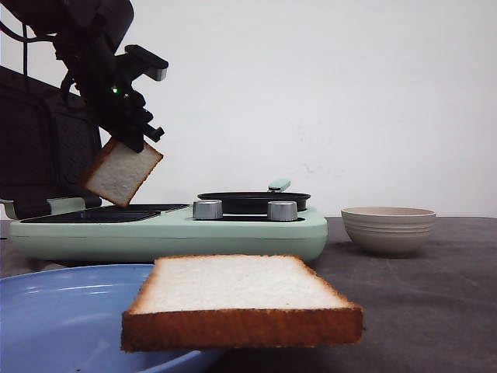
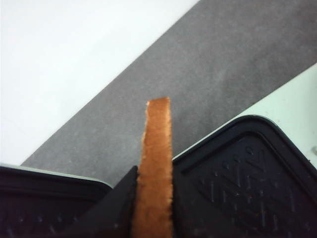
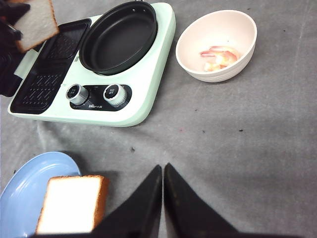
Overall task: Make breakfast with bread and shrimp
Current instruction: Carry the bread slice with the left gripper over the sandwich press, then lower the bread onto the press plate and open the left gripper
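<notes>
My left gripper (image 1: 133, 134) is shut on one bread slice (image 1: 120, 172), which hangs tilted above the black grill plate (image 1: 109, 214) of the mint-green cooker. In the left wrist view the slice's brown crust (image 2: 156, 148) stands edge-on, pinched in the left gripper (image 2: 154, 208). The other bread slice (image 1: 241, 299) lies on the blue plate (image 1: 54, 318), overhanging its rim; the right wrist view also shows this slice (image 3: 72, 203). Shrimp (image 3: 219, 55) lie in the beige bowl (image 3: 198, 37). My right gripper (image 3: 163, 169) is shut and empty over the grey mat, beside the plate.
The cooker (image 3: 143, 94) has a round black pan (image 3: 119, 37) and two silver knobs (image 3: 115, 94) at its front. The bowl (image 1: 388, 231) stands to the cooker's right. A raised black lid (image 1: 39, 148) stands behind the grill plate at the left.
</notes>
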You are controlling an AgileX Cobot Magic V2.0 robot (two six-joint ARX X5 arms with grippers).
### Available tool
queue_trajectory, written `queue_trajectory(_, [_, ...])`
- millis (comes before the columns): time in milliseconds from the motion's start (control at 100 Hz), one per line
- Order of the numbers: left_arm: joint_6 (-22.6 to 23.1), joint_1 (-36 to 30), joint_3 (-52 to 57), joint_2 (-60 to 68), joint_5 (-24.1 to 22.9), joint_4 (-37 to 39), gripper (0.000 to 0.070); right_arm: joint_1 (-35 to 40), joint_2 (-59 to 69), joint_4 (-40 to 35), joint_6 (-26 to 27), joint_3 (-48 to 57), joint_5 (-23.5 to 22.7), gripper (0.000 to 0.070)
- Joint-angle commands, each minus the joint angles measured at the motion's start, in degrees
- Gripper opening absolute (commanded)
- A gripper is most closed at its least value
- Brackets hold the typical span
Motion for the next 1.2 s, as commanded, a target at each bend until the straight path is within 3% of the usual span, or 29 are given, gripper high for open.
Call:
queue_trajectory(0, [0.7, -0.3, 1.8, 1.7, -0.3, 0.5, 0.0003, 0.2, 0.2, 0.3, -0.6, 0.9, 0.0, 0.0000])
queue_trajectory(460, [-0.9, -2.1, 1.8, 1.7, 2.1, -0.4, 0.0008, 0.2, 0.2, 0.3, -0.6, 0.9, 0.0, 0.0000])
queue_trajectory(840, [-1.5, -2.3, 1.8, 2.0, 4.5, -3.3, 0.0321, 0.2, 0.2, 0.3, -0.6, 0.9, 0.0, 0.0000])
queue_trajectory(1130, [-3.6, -2.3, 1.8, 2.1, 6.6, -3.5, 0.0328, 0.2, 0.1, 0.3, -0.6, 0.9, 0.0, 0.0000])
queue_trajectory(1190, [-4.4, -2.3, 1.8, 2.1, 7.3, -3.5, 0.0360, 0.2, 0.1, 0.3, -0.6, 0.9, 0.0, 0.0000])
